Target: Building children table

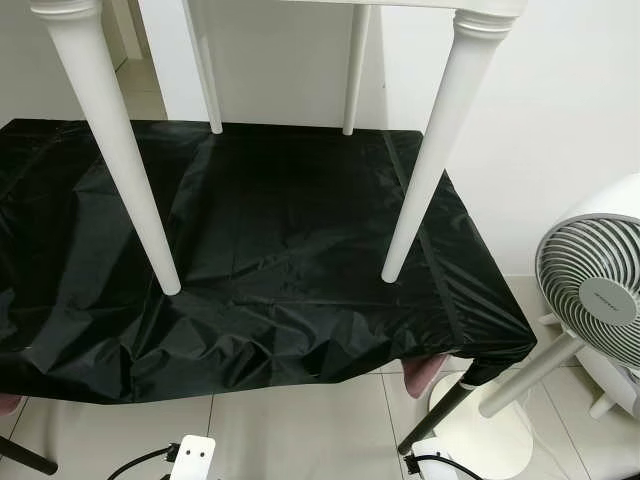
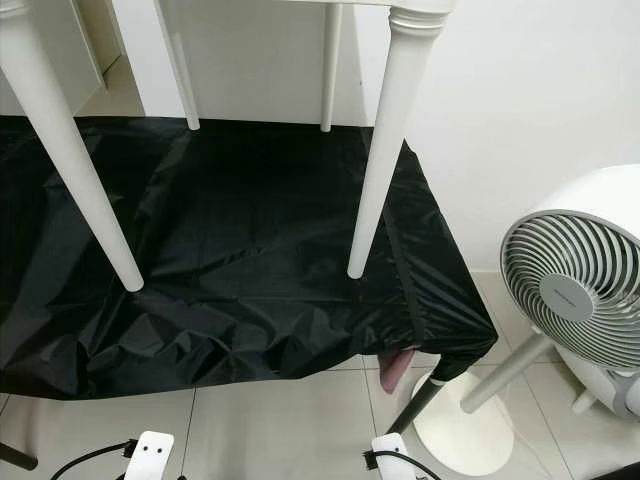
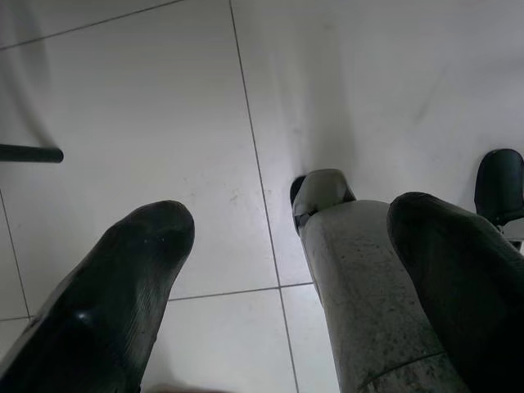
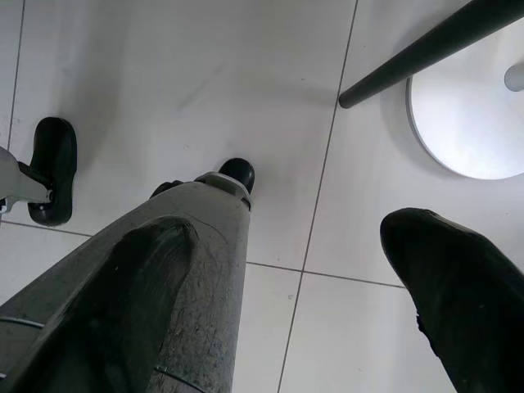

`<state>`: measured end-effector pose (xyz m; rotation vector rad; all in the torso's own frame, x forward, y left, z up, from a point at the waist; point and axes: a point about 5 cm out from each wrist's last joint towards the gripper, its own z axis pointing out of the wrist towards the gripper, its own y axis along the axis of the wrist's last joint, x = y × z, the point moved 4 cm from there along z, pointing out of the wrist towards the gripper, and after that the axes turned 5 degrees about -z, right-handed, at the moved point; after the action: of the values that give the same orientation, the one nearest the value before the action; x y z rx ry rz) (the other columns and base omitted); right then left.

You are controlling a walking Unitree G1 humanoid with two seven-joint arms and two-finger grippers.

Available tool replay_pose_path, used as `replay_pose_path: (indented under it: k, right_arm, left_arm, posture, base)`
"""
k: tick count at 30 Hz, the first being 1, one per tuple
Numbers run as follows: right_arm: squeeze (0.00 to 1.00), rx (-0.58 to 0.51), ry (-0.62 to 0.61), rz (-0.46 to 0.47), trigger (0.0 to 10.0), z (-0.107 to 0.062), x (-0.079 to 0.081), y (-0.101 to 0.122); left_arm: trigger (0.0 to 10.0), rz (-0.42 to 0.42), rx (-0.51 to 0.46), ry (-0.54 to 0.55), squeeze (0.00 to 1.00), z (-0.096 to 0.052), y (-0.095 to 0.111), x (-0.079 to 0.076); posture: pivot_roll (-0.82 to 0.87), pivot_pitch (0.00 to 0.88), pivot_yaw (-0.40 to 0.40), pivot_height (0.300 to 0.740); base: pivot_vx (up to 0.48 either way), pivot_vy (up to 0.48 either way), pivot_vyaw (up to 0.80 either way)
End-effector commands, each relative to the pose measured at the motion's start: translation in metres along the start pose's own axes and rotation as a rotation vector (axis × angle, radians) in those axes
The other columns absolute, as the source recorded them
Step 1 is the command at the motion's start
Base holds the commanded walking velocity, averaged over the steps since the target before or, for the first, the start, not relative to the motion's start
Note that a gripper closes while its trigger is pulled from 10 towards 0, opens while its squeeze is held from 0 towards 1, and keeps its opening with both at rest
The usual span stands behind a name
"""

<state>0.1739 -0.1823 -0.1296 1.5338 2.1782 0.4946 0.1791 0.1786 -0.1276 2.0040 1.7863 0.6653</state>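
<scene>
A small white children's table stands upright on a black plastic sheet that covers a low work table. Its four turned legs rest on the sheet: front left leg, front right leg, and two thin back legs. Its top is cut off at the upper edge of the eye views. Both arms hang idle over the tiled floor. My left gripper is open, its fingers apart with nothing between them. My right gripper is open too.
A white pedestal fan stands at the right on a round base, close to the covered table's black leg. A white wall runs behind. Something pink hangs below the sheet's front right corner. My own grey leg shows between the left fingers.
</scene>
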Motion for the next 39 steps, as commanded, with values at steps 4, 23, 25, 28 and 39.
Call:
replay_pose_path:
  k: [4, 23, 25, 28, 39]
  right_arm:
    - [0.0, 0.055, -0.003, -0.014, 10.0, -0.005, -0.005, -0.022]
    - [0.0, 0.084, 0.004, -0.014, 10.0, -0.008, -0.002, -0.033]
    - [0.0, 0.086, 0.005, -0.012, 10.0, -0.008, -0.002, -0.033]
    - [0.0, 0.092, 0.006, -0.01, 10.0, -0.009, -0.001, -0.036]
    - [0.0, 0.112, -0.001, -0.001, 10.0, -0.011, -0.005, -0.043]
  left_arm:
    - [10.0, 0.028, 0.056, -0.042, 0.0, -0.004, -0.018, -0.003]
    - [10.0, 0.014, 0.092, -0.042, 0.0, -0.006, -0.029, 0.001]
    - [10.0, 0.016, 0.096, -0.04, 0.0, -0.007, -0.031, 0.003]
    - [10.0, -0.002, 0.105, -0.041, 0.0, -0.008, -0.033, 0.003]
    - [10.0, -0.007, 0.113, -0.045, 0.0, -0.006, -0.03, -0.003]
  posture:
    - [0.1, 0.0, -0.024, 0.74]
    - [0.1, 0.0, -0.025, 0.74]
    - [0.11, 0.0, -0.025, 0.74]
    - [0.11, 0.001, -0.025, 0.74]
    - [0.1, 0.009, -0.022, 0.74]
  base:
    - [0.0, 0.0, 0.0]
    - [0.0, 0.0, 0.0]
    - [0.0, 0.0, 0.0]
    - [0.0, 0.0, 0.0]
    - [0.0, 0.0, 0.0]
